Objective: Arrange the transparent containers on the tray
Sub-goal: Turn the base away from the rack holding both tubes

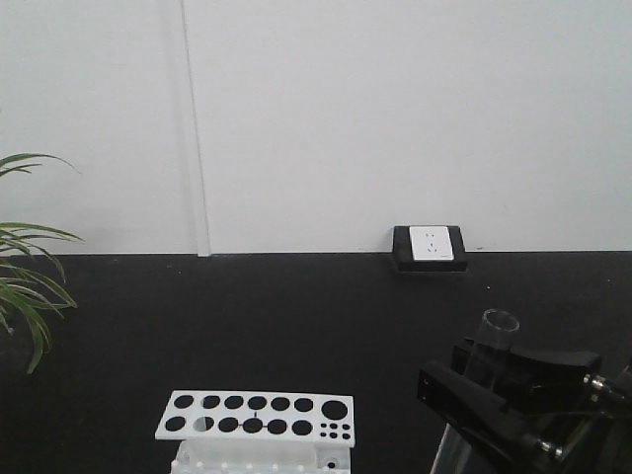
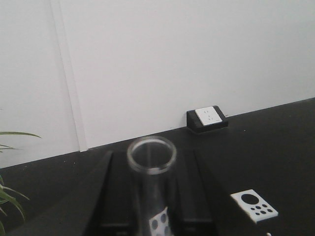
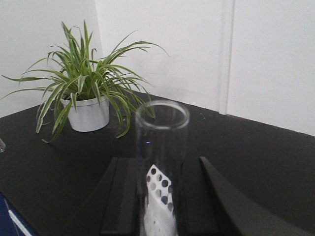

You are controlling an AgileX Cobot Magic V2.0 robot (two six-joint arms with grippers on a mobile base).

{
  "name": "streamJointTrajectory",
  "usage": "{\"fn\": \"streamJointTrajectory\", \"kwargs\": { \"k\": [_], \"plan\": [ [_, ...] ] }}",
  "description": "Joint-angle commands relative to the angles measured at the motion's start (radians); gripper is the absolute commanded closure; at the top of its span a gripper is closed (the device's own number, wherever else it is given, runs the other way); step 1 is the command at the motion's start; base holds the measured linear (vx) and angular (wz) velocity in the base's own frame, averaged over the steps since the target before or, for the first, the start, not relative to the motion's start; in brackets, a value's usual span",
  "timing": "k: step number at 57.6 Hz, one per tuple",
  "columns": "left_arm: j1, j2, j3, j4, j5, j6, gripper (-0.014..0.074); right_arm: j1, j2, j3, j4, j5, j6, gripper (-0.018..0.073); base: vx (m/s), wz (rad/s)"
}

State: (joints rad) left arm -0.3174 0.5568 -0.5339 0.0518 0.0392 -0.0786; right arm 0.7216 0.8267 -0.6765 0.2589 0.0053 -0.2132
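In the left wrist view, my left gripper [image 2: 153, 158] is shut on a clear glass test tube [image 2: 149, 194], one of the transparent containers, which stands upright between the black fingers. My right gripper [image 3: 160, 162] is likewise shut on a second upright test tube [image 3: 162, 125]. The front view shows this right gripper [image 1: 491, 373] at the lower right, with the tube's rim [image 1: 499, 324] sticking out above it. The tray is a white rack [image 1: 255, 415] with rows of round holes at the bottom centre, left of the right gripper. My left gripper is outside the front view.
A black table runs back to a white wall, where a wall socket [image 1: 431, 247] sits. A potted plant [image 3: 88, 96] stands at the far left, and its leaves [image 1: 25, 286] reach in over the table. A corner of the rack [image 2: 254, 205] lies to the right of my left gripper.
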Motion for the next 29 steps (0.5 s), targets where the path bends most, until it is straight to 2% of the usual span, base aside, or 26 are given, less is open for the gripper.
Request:
{"fn": "streamJointTrajectory", "kwargs": {
  "k": [1,29],
  "plan": [
    [-0.006,0.005,-0.029,-0.009,-0.083,-0.005,0.0548,-0.004,-0.007,-0.031,0.0,-0.08,-0.012,0.0358,-0.18,0.02],
    [-0.006,0.005,-0.029,-0.009,-0.083,-0.005,0.0548,-0.004,-0.007,-0.031,0.0,-0.08,-0.012,0.0358,-0.22,0.04]
  ]
}}
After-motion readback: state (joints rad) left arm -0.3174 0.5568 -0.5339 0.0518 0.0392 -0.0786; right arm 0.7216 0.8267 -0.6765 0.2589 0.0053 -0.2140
